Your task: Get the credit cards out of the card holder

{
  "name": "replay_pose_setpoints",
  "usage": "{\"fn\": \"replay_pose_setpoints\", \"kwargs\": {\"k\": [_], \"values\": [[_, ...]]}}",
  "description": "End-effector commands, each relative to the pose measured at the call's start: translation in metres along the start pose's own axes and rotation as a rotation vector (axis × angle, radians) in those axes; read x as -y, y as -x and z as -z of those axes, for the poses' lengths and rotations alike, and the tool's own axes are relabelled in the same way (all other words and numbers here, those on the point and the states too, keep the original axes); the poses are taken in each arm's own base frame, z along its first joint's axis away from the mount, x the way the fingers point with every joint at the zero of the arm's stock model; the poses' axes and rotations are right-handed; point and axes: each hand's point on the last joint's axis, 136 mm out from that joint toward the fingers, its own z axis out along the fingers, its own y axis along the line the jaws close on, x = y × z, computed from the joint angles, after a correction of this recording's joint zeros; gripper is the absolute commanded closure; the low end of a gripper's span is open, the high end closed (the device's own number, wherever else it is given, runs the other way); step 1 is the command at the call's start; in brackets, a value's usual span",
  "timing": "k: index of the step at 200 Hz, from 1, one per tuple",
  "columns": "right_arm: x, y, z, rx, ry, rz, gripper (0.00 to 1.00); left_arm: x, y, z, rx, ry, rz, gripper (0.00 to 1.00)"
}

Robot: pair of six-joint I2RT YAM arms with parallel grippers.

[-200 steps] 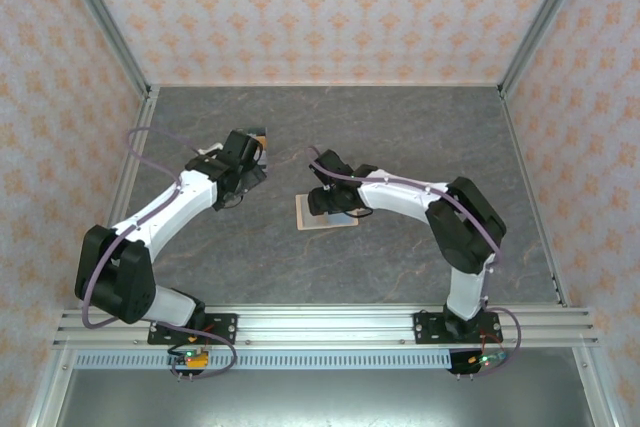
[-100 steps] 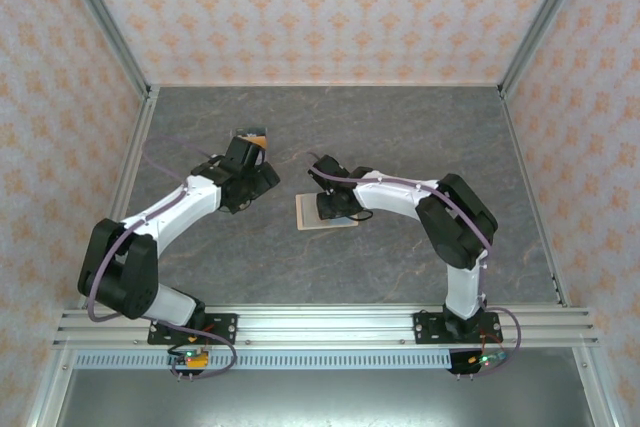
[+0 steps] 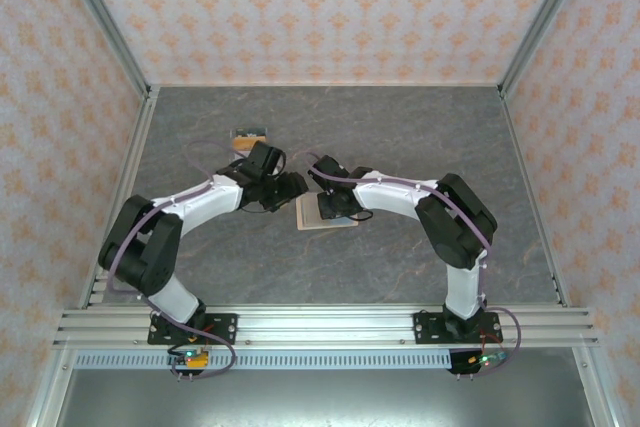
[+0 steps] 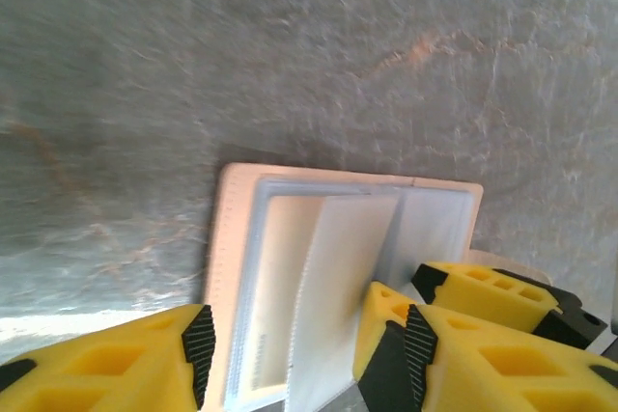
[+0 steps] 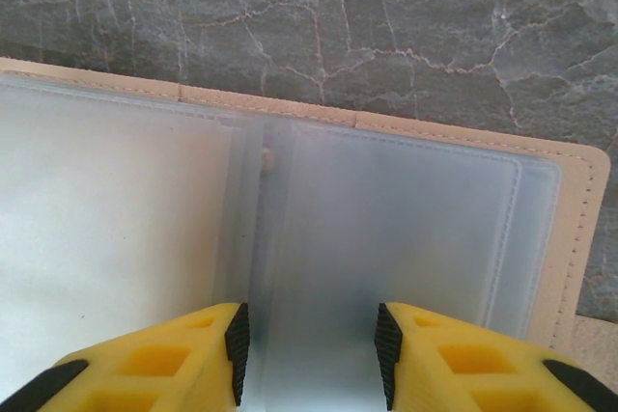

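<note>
Lying on marbled tabletop point(image 3: 400, 127), card holder point(image 3: 308, 215) (patterned walls point(image 3: 320, 7))

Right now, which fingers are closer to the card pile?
The left fingers; the card pile lies just beyond them, while the right fingers sit over the card holder.

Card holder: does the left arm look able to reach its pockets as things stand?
Probably yes: the left gripper hangs open over the spread card holder with nothing between; the right gripper sits at its other edge.
</note>
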Motion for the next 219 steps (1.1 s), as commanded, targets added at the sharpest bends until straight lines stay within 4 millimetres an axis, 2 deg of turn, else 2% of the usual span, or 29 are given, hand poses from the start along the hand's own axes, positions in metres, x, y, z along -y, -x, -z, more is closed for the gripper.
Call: {"fn": "replay_pose_setpoints", "kwargs": {"k": [1, 48, 70, 118, 148, 219], "values": [[0.011, -0.017, -0.011, -0.051, -0.046, -0.007, 0.58, 0.022, -0.006, -0.010, -0.046, -0.097, -0.016, 0.47], [0.009, -0.018, -0.011, -0.054, -0.031, -0.016, 0.59, 0.007, -0.020, -0.029, -0.099, -0.063, -0.004, 0.57], [0.008, -0.019, -0.012, -0.057, -0.028, -0.016, 0.59, 0.011, -0.023, -0.033, -0.116, -0.084, -0.006, 0.61], [0.007, -0.018, -0.011, -0.056, -0.023, -0.017, 0.60, -0.006, -0.023, -0.043, -0.125, -0.004, 0.012, 0.61], [0.006, -0.017, -0.009, -0.051, -0.011, -0.023, 0.60, 0.007, -0.024, -0.045, -0.141, -0.067, 0.008, 0.63], [0.002, -0.004, 0.003, -0.019, 0.066, -0.079, 0.60, 0.023, -0.025, -0.044, -0.163, -0.135, 0.006, 0.70]]}}
